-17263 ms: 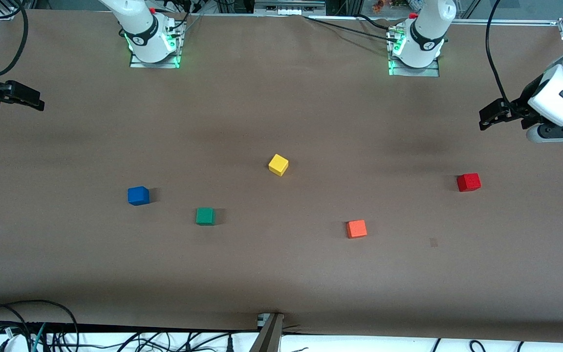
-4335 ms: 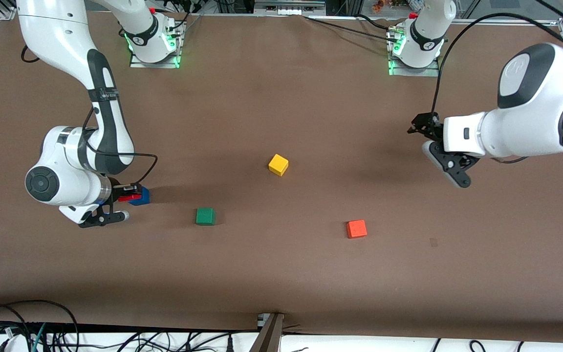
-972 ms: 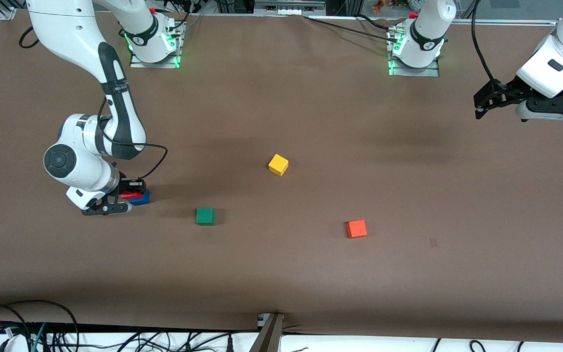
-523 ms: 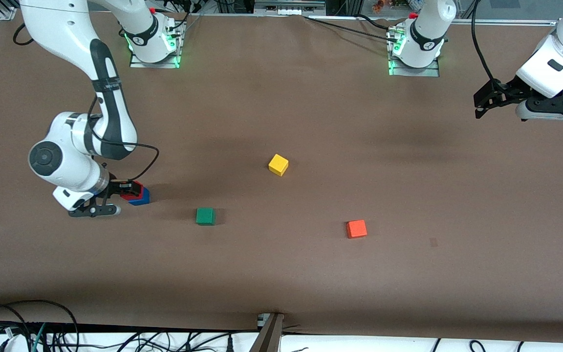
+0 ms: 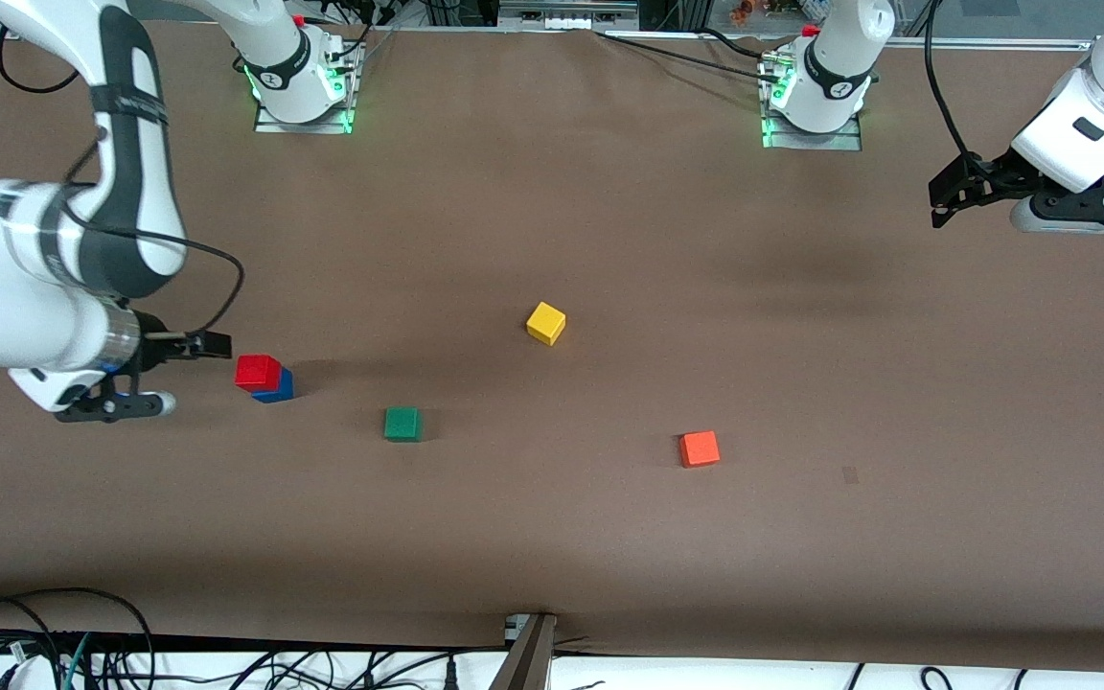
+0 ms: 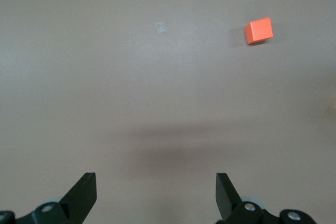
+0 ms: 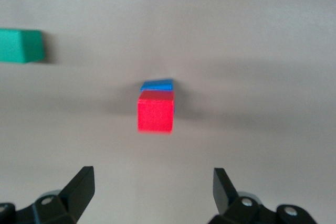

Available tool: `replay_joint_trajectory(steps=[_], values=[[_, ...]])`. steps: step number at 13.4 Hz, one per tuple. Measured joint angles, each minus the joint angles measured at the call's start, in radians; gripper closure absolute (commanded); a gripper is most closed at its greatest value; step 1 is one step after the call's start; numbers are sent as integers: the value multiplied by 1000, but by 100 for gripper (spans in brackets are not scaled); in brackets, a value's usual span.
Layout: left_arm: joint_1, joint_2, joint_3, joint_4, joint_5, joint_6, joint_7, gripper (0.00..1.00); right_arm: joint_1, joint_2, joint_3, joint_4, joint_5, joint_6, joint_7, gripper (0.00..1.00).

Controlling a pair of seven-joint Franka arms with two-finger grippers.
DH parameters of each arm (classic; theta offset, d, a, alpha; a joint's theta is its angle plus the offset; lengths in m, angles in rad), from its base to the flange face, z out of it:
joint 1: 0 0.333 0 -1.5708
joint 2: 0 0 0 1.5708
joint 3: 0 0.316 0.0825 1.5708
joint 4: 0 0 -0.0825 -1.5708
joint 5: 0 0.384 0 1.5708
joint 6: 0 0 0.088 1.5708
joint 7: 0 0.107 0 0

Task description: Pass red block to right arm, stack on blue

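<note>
The whole brown table [image 5: 552,537] is seen from high across; small red cube [image 5: 257,370] is shared with the right wrist view, looking down.

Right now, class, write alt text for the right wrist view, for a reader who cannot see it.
A red block sits stacked on a blue block on the brown table. The right end effector is open, apart from the stack and holding nothing. A green block lies at the frame's edge.

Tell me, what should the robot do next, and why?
Probably just lift the right gripper away. The red block already sits on the blue block, and the jaws are open and off it. The left gripper waits, open.
</note>
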Motion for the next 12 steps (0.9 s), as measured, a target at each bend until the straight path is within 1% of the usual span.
replay_joint_trajectory(steps=[3, 5, 7, 8, 9, 10, 12], values=[[0, 0, 0, 1, 0, -2, -1, 0, 0, -6, -35, 139, 0, -211, 1, 0], [-1, 0, -2, 1, 0, -5, -1, 0, -1, -7, -61, 207, -1, -315, 1, 0], [-1, 0, -5, 2, 0, -6, -1, 0, -6, -12, -72, 257, -5, -369, 2, 0], [-1, 0, -6, 2, 0, -6, -1, 0, -16, -21, -62, 268, -21, -375, 4, 0], [-1, 0, -6, 2, 0, -7, -1, 0, -44, -37, -22, 272, -55, -375, 16, 0], [-1, 0, -6, 2, 0, -7, -1, 0, -99, -62, 59, 271, -106, -377, 46, 0], [0, 0, -6, 2, 0, -7, -1, 0, -231, -114, 260, 255, -199, -387, 126, 0]])
